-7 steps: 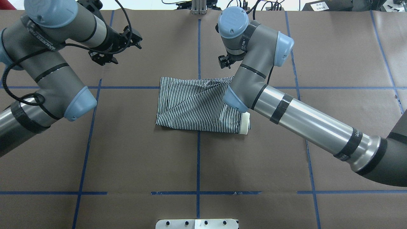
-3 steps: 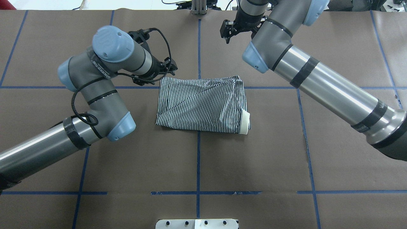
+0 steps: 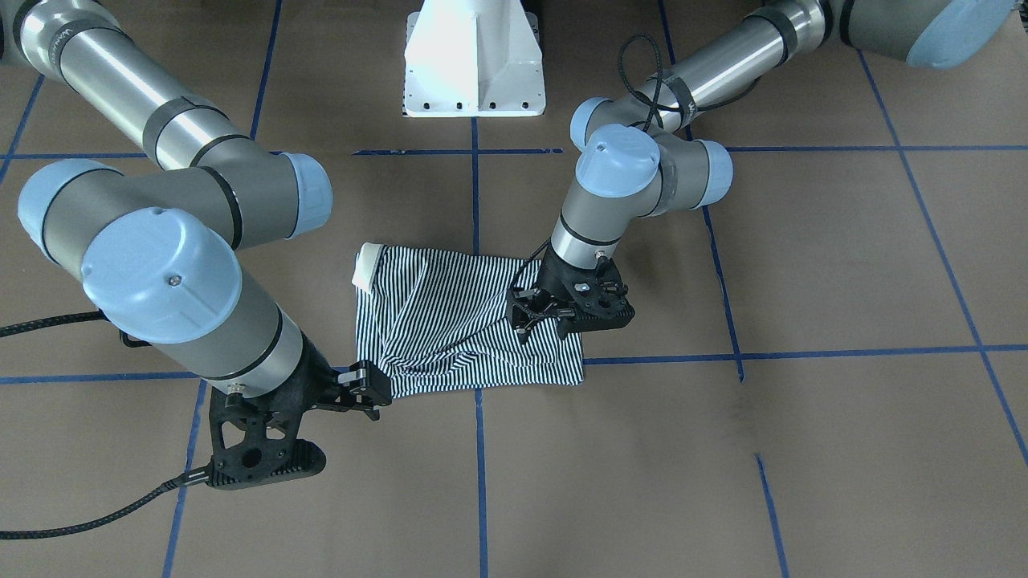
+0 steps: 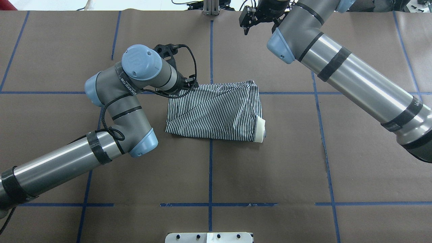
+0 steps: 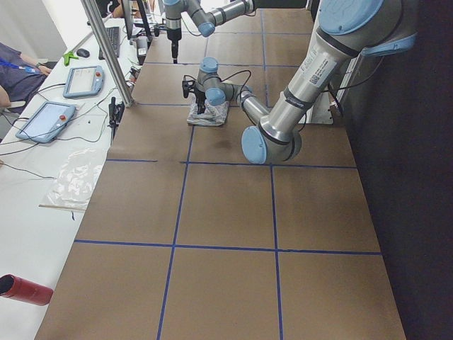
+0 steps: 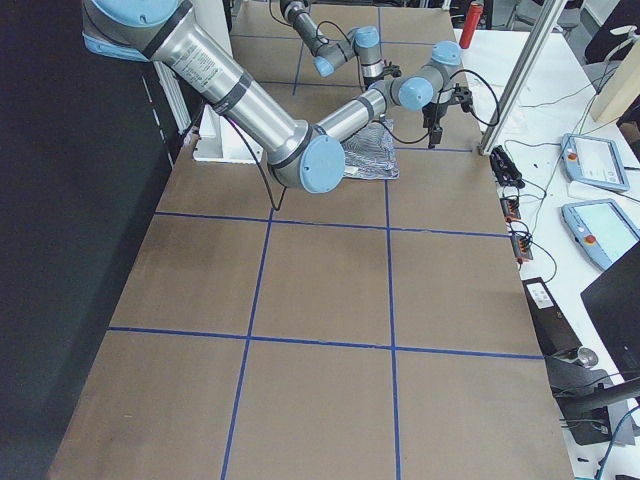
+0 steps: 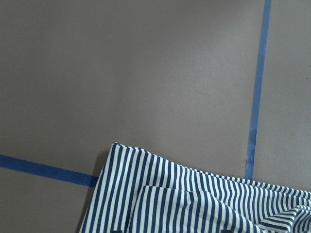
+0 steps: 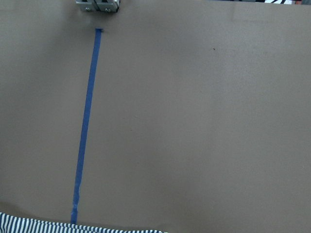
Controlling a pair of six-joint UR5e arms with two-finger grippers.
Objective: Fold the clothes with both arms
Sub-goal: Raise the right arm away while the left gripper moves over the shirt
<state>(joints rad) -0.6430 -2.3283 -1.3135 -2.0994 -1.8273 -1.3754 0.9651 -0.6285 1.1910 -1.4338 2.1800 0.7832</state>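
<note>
The striped polo shirt (image 4: 212, 111) lies folded in a rough rectangle at the table's middle, and it also shows in the front view (image 3: 450, 321). Its cream collar (image 4: 260, 130) sticks out at the near right corner. My left gripper (image 4: 189, 86) is open and hovers low over the shirt's far left corner; the front view shows it (image 3: 534, 315) above the cloth. The left wrist view shows that striped corner (image 7: 146, 194) just below. My right gripper (image 4: 245, 24) is open, empty and raised near the table's far edge, well away from the shirt.
The white pedestal base (image 3: 474, 64) stands at the near edge. Blue tape lines (image 4: 210, 175) grid the brown table. An aluminium post (image 4: 211, 6) stands at the far edge. A bench with tablets (image 5: 46, 120) and a red can (image 5: 25, 290) runs beyond it.
My left arm has swung in from the far left to the shirt's far left corner. My right arm has lifted off the shirt and moved back toward the far edge.
</note>
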